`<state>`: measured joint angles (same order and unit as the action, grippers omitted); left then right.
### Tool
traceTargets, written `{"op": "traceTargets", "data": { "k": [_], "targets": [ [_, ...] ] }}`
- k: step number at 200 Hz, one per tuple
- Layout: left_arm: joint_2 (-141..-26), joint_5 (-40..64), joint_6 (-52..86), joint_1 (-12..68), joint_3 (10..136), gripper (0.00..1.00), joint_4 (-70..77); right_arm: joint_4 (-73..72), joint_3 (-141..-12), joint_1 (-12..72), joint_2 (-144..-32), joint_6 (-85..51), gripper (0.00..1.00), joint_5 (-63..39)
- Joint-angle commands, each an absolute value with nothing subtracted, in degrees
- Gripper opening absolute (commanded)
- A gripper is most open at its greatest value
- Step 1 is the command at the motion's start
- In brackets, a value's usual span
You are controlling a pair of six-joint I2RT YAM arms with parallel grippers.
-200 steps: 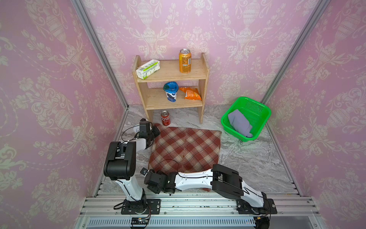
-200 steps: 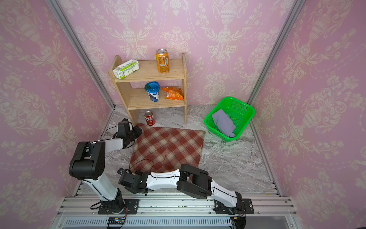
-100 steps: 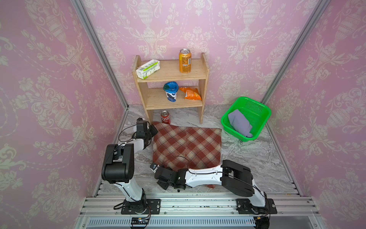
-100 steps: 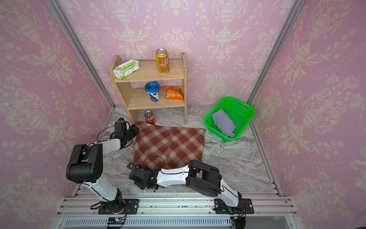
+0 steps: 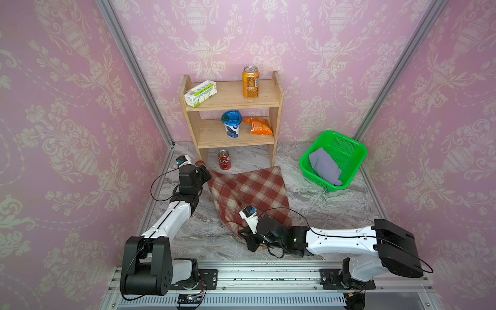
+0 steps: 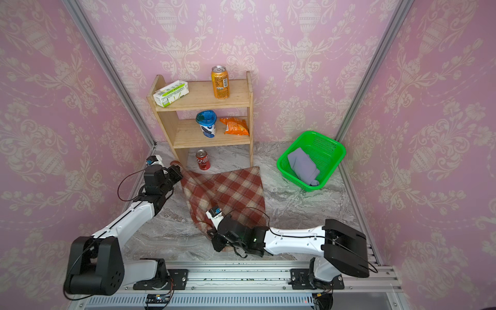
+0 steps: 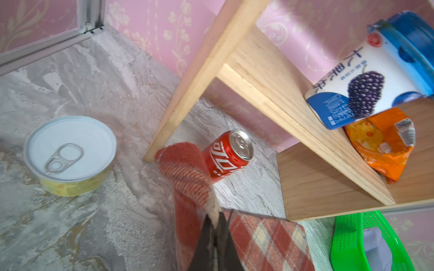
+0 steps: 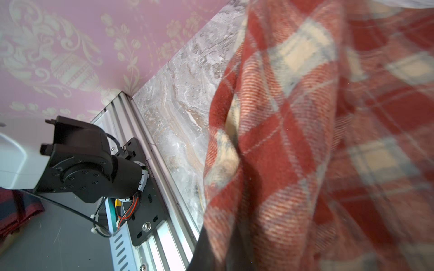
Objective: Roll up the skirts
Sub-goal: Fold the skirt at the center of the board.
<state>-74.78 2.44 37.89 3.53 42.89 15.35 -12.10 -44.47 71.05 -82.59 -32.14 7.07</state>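
Note:
The red-brown and cream plaid skirt [image 5: 249, 193] [image 6: 228, 193] lies skewed on the marble floor in front of the shelf. My left gripper [image 5: 205, 171] [image 7: 217, 218] is shut on its far left corner, and that corner [image 7: 185, 169] sticks up past the fingertips. My right gripper [image 5: 247, 239] [image 8: 218, 253] is shut on the near left corner, where the plaid cloth [image 8: 305, 140] bunches and folds over the jaws. The lavender-grey skirt [image 5: 323, 166] [image 6: 303, 167] lies crumpled in the green basket [image 5: 357, 150] at the back right.
A wooden shelf [image 5: 230, 102] stands against the back wall with a carton, an orange can, a cup and a snack bag. A red cola can [image 5: 224, 160] [image 7: 226, 154] stands under it, close to the skirt's far edge. A flat tin [image 7: 70, 152] sits near the left gripper.
My right gripper has shut on the skirt's near left corner and drawn it to the right, so the near edge is narrower and bunched. The left gripper keeps hold of the far corner.

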Motion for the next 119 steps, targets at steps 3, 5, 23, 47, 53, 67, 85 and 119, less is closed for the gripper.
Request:
{"op": "traceTargets", "data": {
  "k": [3,5,23,47,53,67,85,119],
  "targets": [
    [-77.62,-2.25,33.15,8.23,48.1,0.0,13.89,-11.17,-37.61,70.16,-75.08,-38.3,0.0,11.33],
    [-77.96,-2.52,32.87,8.52,48.43,0.0,13.89,-10.97,-37.02,70.08,-74.47,-38.56,0.0,11.66],
    [-81.72,-3.66,31.99,11.95,51.26,0.0,14.35,-9.31,-31.57,69.37,-68.95,-40.9,0.0,14.77],
    [-86.77,-4.89,31.56,15.44,55.2,0.0,15.33,-7.53,-24.86,68.35,-61.7,-45.2,0.0,18.53],
    [-88.04,-5.21,31.26,16.37,56.42,0.0,15.38,-7.01,-23.37,67.98,-59.86,-46.53,0.0,19.24],
    [-91.24,-5.7,30.37,18.3,59.72,0.0,15.17,-5.03,-20.63,67.27,-56.15,-48.79,0.0,20.81],
    [-95.54,-6.24,29.3,20.72,63.91,0.0,14.86,-1.35,-18.75,66.57,-52.36,-51.08,0.0,22.67],
    [-103.34,-6.21,28.5,23.9,71.94,0.0,14.79,7.26,-17.6,64.32,-47.95,-56.68,0.0,25.05]
  ]
}}
